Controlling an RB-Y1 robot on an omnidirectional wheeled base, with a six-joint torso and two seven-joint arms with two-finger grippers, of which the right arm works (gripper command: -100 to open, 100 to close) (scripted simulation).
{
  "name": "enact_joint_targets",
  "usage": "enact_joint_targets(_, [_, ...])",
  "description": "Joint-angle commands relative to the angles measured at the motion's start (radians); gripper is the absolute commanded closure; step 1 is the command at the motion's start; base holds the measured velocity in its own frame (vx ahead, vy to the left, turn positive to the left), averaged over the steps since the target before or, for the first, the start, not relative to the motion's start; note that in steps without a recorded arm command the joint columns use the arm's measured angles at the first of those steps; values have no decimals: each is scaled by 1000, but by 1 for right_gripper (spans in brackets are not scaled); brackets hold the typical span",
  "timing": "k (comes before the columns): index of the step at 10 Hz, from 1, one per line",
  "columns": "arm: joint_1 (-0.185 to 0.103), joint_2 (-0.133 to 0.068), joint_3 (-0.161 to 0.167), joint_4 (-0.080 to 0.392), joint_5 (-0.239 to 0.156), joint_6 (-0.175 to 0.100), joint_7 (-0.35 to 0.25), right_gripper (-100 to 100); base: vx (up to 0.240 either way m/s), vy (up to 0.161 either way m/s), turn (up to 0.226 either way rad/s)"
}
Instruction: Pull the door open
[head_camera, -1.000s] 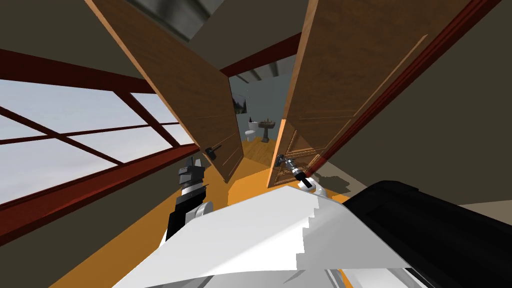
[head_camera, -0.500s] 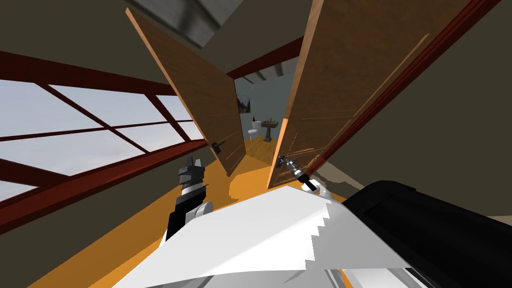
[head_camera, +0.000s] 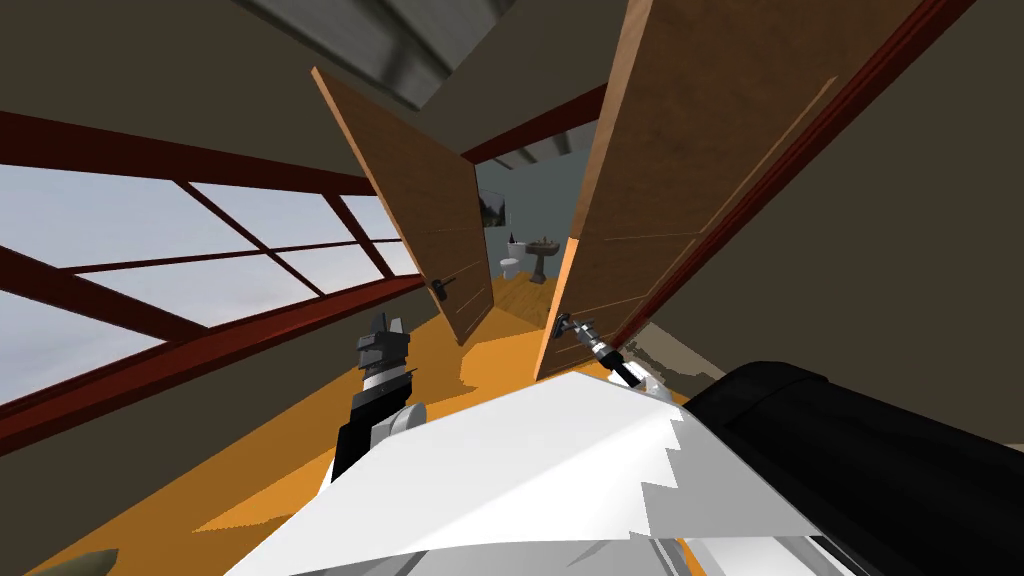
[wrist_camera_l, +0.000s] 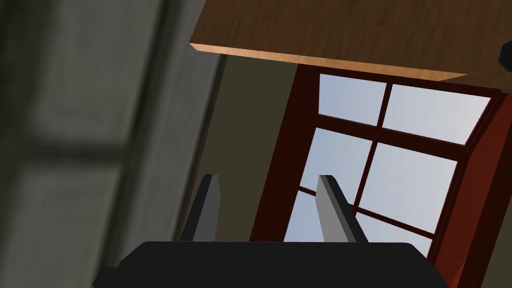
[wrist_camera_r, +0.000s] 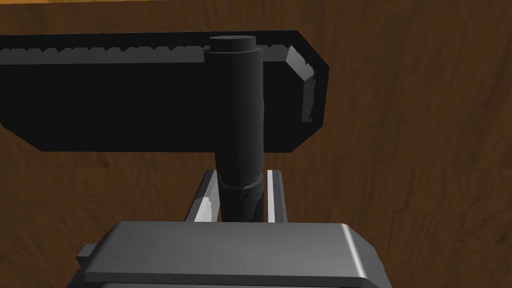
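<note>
A brown wooden door (head_camera: 680, 170) stands partly open at my right, its free edge toward me. My right gripper (head_camera: 572, 327) reaches up to its dark handle (head_camera: 564, 322). In the right wrist view the handle's dark round bar (wrist_camera_r: 236, 115) runs out from a dark plate (wrist_camera_r: 125, 95) on the door face (wrist_camera_r: 425, 150), and my right gripper (wrist_camera_r: 240, 200) is shut on the bar, its fingers (wrist_camera_r: 275, 197) pressing both sides. My left gripper (head_camera: 386, 325) is held up ahead of my chest, away from both doors; its fingers (wrist_camera_l: 332, 207) are open and hold nothing.
A second brown door leaf (head_camera: 420, 220) with its own dark handle (head_camera: 440, 288) stands open at the left. Between the leaves lies a room with a toilet (head_camera: 510, 266) and a pedestal sink (head_camera: 541, 252). A red-framed window (head_camera: 150, 250) runs along the left; a large black shape (head_camera: 860, 460) is close on my right.
Much of the head view has shifted: the left leaf and window have slid right and look farther off, so I have moved. My right gripper stays shut on the handle.
</note>
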Motion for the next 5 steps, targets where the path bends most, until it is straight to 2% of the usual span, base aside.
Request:
enact_joint_targets(1, [8,-10,-1,10,2,-27,-10,100,-201,-95,164])
enact_joint_targets(5, [30,-36,-7,31,8,-92,-34,100,-207,-75,135])
